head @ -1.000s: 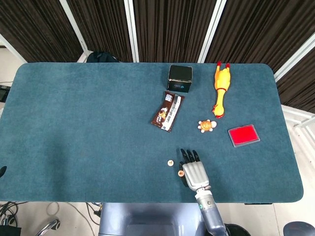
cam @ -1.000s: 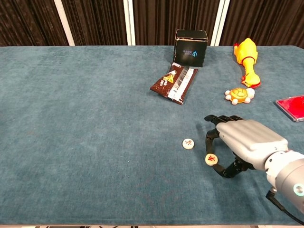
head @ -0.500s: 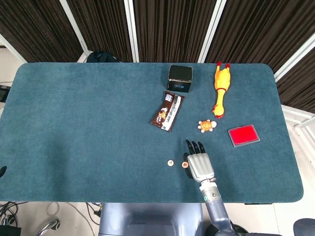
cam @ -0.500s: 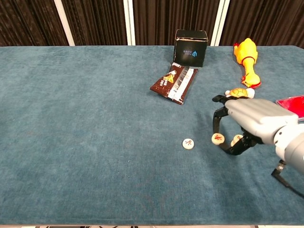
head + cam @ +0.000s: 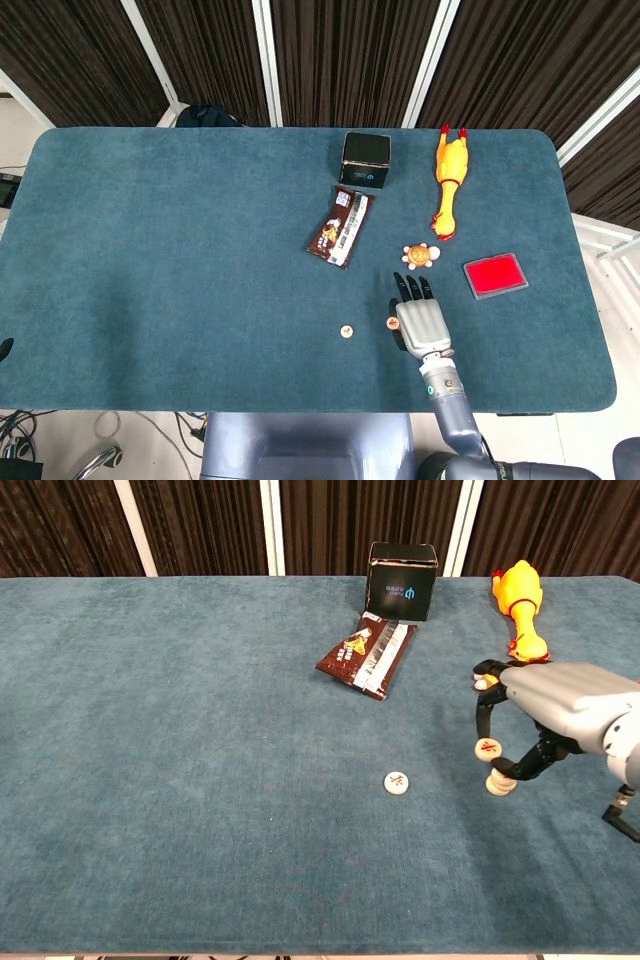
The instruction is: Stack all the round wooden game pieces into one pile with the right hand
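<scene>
round wooden pieces: at least 4 | right hand (image 5: 560, 705) fingers (image 5: 487, 715) pinch one piece (image 5: 488, 748) (red-marked) | another (image 5: 397, 782) lies apart

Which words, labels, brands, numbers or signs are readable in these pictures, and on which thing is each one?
None can be quoted as it reads.
Black box: a pale blue logo and a line of text on the front, too small to read.
Brown wrapper: printed text and pictures, blurred.
Game piece on the table: a red mark, too small to read.
Game piece held by the right hand: a red mark, also unreadable.
</scene>
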Action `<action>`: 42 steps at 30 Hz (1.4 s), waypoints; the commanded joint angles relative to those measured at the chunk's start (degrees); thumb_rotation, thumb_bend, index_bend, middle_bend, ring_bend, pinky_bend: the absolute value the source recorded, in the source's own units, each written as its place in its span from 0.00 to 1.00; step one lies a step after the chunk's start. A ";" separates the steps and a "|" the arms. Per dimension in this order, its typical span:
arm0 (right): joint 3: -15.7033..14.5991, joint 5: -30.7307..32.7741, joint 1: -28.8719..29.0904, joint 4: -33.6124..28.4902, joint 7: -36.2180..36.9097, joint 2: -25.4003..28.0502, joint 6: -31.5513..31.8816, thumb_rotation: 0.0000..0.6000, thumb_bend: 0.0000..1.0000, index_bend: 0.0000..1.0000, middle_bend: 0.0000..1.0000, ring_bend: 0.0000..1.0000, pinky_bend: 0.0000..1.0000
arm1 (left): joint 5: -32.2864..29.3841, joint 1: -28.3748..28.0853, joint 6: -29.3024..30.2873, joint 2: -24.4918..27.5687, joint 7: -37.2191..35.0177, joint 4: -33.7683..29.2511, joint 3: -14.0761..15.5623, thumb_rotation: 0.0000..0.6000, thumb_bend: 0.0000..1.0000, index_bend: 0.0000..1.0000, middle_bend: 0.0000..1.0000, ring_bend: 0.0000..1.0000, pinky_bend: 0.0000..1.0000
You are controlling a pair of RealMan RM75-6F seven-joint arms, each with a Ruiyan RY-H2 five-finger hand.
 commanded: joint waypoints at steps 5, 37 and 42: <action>-0.72 0.65 0.10 -0.12 0.12 0.94 0.26 1.00 0.42 0.50 0.00 0.00 0.00 | 0.02 0.01 0.00 -0.01 0.09 -0.06 0.05 1.00 0.19 0.13 0.00 0.00 0.04; -3.35 0.87 -0.47 0.40 1.63 0.06 2.45 1.00 0.42 0.50 0.00 0.00 0.00 | 0.02 -0.01 -0.01 -0.15 0.23 0.05 0.07 1.00 0.19 0.13 0.00 0.00 0.04; -3.28 0.83 -0.37 0.56 1.76 -0.07 2.61 1.00 0.42 0.50 0.00 0.00 0.00 | 0.07 0.00 0.06 -0.16 0.17 0.09 0.05 1.00 0.19 0.13 0.00 0.00 0.04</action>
